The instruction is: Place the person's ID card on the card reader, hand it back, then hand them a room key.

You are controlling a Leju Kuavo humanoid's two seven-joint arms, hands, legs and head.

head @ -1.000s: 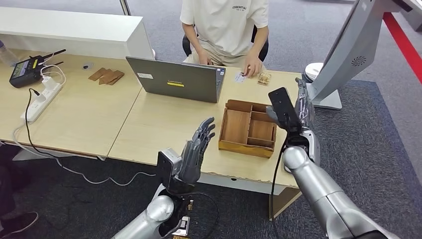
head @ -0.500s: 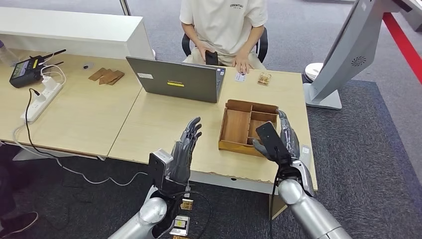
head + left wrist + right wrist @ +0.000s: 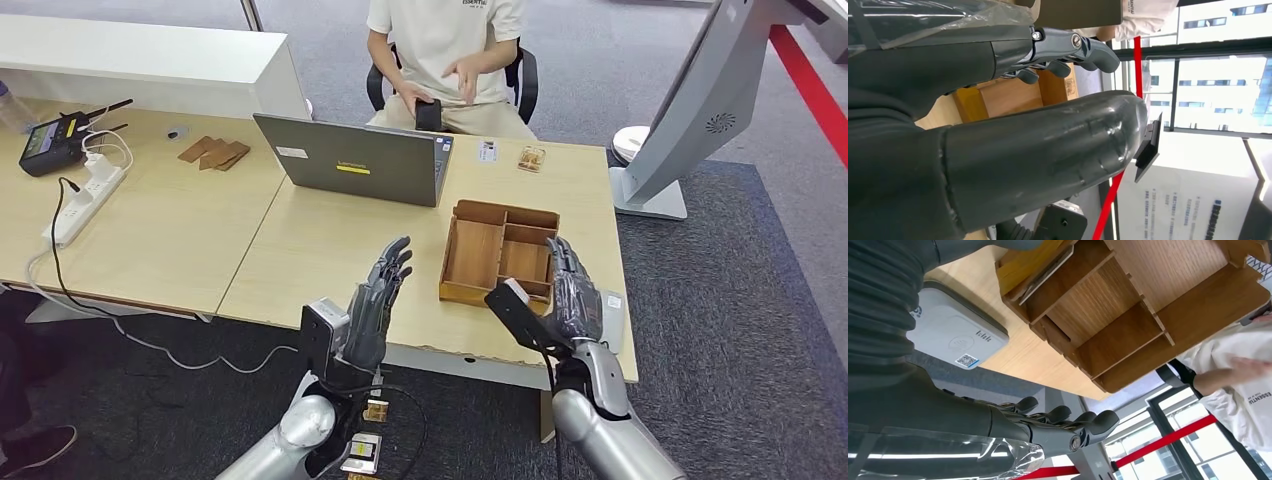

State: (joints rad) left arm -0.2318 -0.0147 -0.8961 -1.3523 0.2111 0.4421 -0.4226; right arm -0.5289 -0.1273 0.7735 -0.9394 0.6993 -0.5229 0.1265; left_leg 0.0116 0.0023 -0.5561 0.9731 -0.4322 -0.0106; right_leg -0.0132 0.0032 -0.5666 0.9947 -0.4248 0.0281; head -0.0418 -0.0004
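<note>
Both hands are up in front of the desk [image 3: 320, 250] with nothing in them. The left hand [image 3: 378, 305] has its fingers stretched out straight and a bit spread, palm facing sideways — it sits just off the near edge of the desk, well to the left of the wooden tray [image 3: 498, 256]. The right hand [image 3: 572, 298] is held up with the fingers extended and apart too, right at the tray's near right corner. The grey card reader [image 3: 955, 337] lies flat on the desk just beside that hand, next to the tray. Past the tray, on the far side from both hands, a small white card [image 3: 487, 151] lies on the desk beside a little patterned card [image 3: 531, 158] — close to the person [image 3: 450, 45] seated there, who's holding a dark phone [image 3: 428, 114]. A laptop [image 3: 350, 160] stands open beyond the left hand.
</note>
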